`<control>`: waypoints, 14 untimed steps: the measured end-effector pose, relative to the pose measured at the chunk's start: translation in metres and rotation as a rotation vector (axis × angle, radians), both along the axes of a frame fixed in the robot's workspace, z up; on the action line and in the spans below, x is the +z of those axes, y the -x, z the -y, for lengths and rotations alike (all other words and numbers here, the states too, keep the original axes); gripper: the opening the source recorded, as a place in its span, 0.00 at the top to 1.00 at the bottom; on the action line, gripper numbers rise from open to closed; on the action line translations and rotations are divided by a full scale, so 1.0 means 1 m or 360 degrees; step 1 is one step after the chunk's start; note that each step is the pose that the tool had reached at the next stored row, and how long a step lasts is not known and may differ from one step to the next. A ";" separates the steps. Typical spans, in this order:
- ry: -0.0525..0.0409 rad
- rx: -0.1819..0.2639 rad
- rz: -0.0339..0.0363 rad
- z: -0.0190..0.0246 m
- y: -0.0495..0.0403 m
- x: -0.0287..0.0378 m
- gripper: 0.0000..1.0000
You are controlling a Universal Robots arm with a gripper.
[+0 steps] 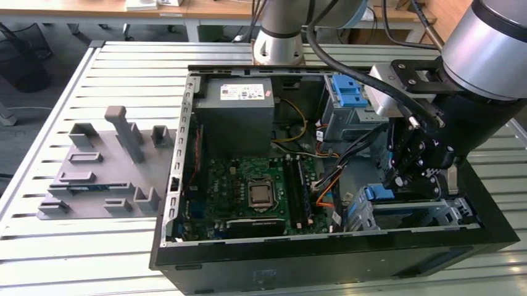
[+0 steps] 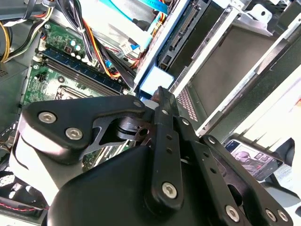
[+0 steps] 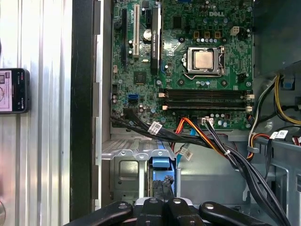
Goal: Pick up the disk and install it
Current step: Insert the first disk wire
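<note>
The disk (image 1: pixel 381 192) stands on edge in the grey metal drive cage (image 1: pixel 428 213) at the near corner of the open computer case, on the exterior view's right. Its blue carrier bracket shows in both wrist views (image 2: pixel 151 84) (image 3: pixel 161 163). My gripper (image 1: pixel 409 180) hangs right above the cage. The black fingers (image 3: pixel 163 184) sit close together, beside the blue end of the disk. In the second wrist view the gripper (image 2: pixel 160 94) meets that blue end, and the rest of the disk runs down into the cage (image 2: pixel 225 61).
Black, orange and yellow cables (image 3: pixel 207 136) cross beside the cage. The motherboard (image 1: pixel 255 188) lies mid-case, with a grey power supply (image 1: pixel 239 114) and a blue-latched cage (image 1: pixel 350 92) behind. A grey fixture (image 1: pixel 99 166) sits on the slatted table at the exterior view's left. A phone (image 3: pixel 14 90) lies outside the case.
</note>
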State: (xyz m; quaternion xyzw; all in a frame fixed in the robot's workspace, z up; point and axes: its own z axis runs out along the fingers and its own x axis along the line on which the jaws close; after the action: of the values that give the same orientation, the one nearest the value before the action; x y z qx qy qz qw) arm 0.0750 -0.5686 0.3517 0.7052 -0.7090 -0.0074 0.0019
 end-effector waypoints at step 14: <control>0.0000 0.0000 0.0000 0.0000 -0.0042 -0.0008 0.89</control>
State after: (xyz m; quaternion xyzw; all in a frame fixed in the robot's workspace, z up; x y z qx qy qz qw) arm 0.0792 -0.5687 0.3509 0.7052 -0.7090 -0.0074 0.0018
